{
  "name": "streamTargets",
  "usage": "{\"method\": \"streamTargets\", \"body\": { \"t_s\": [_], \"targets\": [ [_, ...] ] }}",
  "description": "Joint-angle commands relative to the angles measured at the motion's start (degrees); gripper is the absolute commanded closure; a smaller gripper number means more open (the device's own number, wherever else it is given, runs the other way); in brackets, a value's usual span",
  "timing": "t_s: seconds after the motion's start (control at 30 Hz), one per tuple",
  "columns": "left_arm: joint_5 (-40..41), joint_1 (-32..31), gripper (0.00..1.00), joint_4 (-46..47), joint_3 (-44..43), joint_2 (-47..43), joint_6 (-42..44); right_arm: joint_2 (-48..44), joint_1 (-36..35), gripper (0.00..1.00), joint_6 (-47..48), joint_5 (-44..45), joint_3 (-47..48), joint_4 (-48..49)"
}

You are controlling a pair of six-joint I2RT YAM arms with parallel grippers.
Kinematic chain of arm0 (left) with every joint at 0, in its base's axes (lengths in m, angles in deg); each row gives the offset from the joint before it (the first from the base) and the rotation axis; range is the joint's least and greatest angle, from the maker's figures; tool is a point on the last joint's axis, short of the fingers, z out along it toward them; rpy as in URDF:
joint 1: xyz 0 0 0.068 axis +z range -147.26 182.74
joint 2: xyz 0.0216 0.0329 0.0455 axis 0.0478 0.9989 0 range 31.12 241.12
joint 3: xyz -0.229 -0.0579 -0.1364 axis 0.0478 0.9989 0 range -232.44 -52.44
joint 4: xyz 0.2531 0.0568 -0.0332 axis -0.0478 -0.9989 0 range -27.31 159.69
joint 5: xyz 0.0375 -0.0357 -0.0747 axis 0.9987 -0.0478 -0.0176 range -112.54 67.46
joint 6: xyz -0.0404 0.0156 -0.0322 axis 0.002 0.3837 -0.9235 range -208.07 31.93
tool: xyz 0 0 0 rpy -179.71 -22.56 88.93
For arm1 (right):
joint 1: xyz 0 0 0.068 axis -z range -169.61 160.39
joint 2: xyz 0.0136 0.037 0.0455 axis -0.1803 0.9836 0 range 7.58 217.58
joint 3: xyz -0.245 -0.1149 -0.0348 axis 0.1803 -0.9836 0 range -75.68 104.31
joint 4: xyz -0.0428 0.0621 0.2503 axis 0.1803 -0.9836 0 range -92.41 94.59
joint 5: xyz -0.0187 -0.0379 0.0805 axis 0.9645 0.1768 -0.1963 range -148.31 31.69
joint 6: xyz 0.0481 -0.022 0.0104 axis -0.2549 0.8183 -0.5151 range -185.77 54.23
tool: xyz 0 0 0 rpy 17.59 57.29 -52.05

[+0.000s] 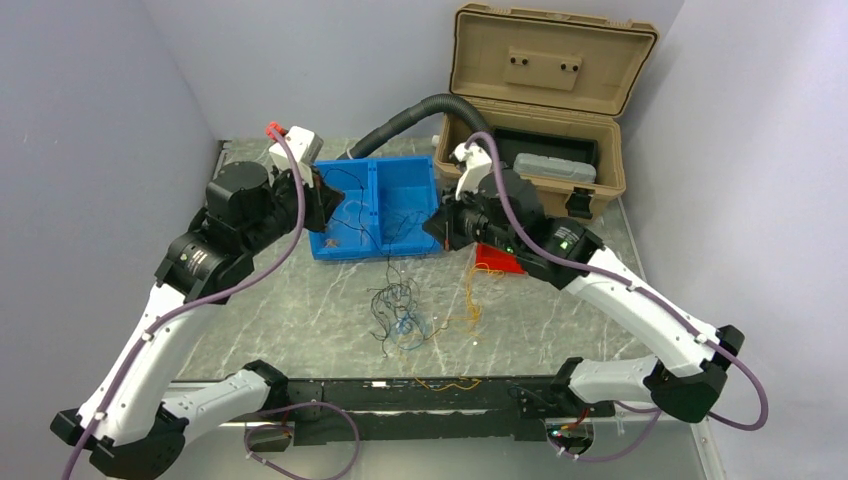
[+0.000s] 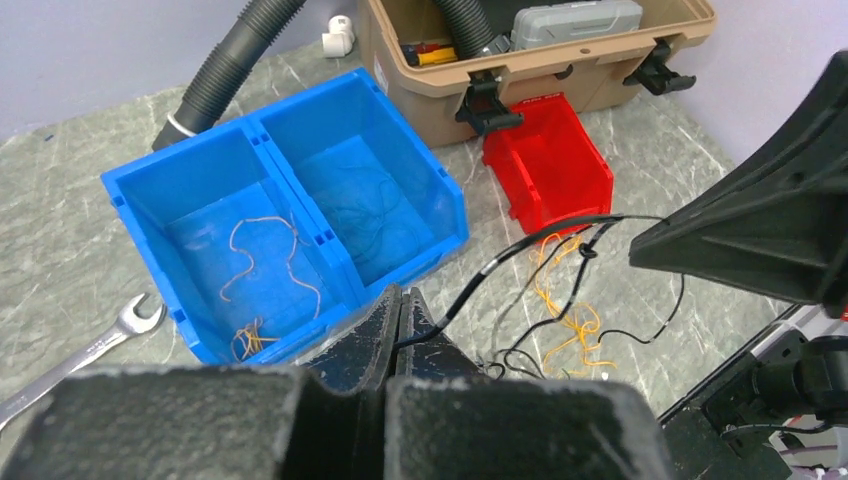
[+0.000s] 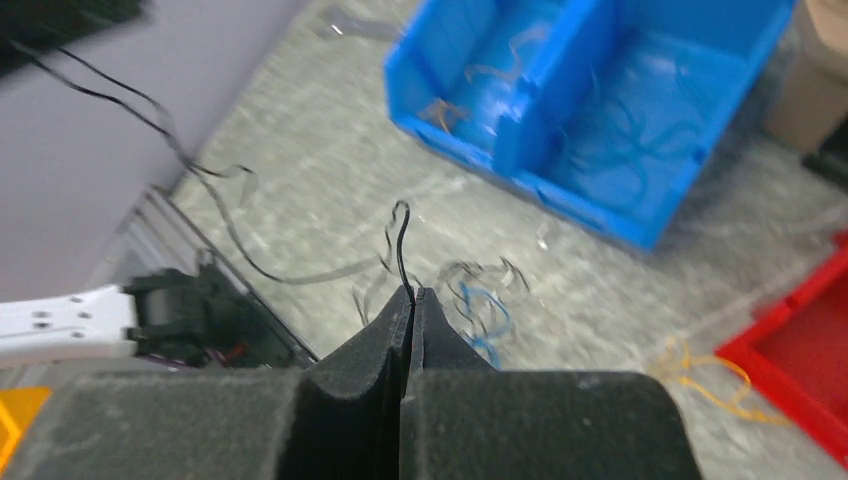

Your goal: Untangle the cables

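Left gripper (image 2: 398, 315): lower centre of its wrist view; fingers pressed together, clamped on a thin black cable (image 2: 520, 243) that runs up and right to the other arm's black tip. Right gripper (image 3: 412, 305): lower centre of its view; fingers together on the same black strand, which loops above the tips. Loose tangle of hair-thin yellow, blue and black cables (image 1: 400, 312): lower centre of the overhead view, on the grey marbled table (image 1: 300, 310), just below the blue two-compartment plastic bin (image 2: 297, 205). Whitish wire (image 2: 262, 245): in the bin's left compartment. Small red plastic bin (image 2: 560, 150): just right of centre.
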Motion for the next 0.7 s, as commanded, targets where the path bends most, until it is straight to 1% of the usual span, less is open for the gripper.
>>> {"method": "streamTargets", "body": {
  "t_s": [0.0, 0.03, 0.1, 0.17, 0.23, 0.3, 0.37, 0.43, 0.47, 0.6, 0.67],
  "targets": [
    [1.7, 0.2, 1.00, -1.3, -4.4, 1.2, -0.1, -3.6, 0.3, 1.00, 0.4, 4.8, -1.1, 0.5],
    [3.7, 0.2, 1.00, -2.5, -6.1, 1.4, 0.5, -3.8, 0.3, 1.00, 0.9, 5.2, -0.3, 0.1],
    [10.2, 0.2, 1.00, -4.3, -10.2, 1.5, 2.7, -4.2, 0.3, 1.00, 2.0, 7.0, 0.7, -1.1],
    [15.3, 0.2, 1.00, -5.5, -14.1, 1.2, 4.7, -5.1, 0.3, 1.00, 2.3, 10.9, 0.0, -1.8],
    [20.6, 0.2, 1.00, -6.6, -18.3, 0.8, 6.4, -6.0, 0.6, 1.00, 1.2, 17.5, -1.6, -3.4],
    [26.7, 0.2, 1.00, -8.1, -20.5, 0.5, 8.0, -6.9, 1.5, 1.00, -1.0, 25.1, -3.0, -6.1],
    [33.8, 0.2, 1.00, -8.9, -20.7, -0.1, 9.3, -8.1, 3.5, 1.00, -3.6, 31.5, -4.9, -8.8],
    [40.3, 0.2, 1.00, -8.4, -18.9, -1.2, 9.5, -10.3, 6.7, 1.00, -5.5, 33.7, -7.3, -9.9],
    [43.2, 0.3, 1.00, -7.9, -17.8, -1.8, 11.0, -11.7, 8.6, 1.00, -6.7, 34.5, -8.6, -10.2],
    [51.1, 1.2, 1.00, -6.7, -14.4, -3.5, 11.7, -16.7, 15.0, 1.00, -8.1, 35.8, -12.4, -10.0],
    [53.1, 1.7, 1.00, -6.0, -14.0, -3.9, 11.8, -18.2, 17.1, 1.00, -7.9, 36.3, -12.8, -9.9]
  ]
}}
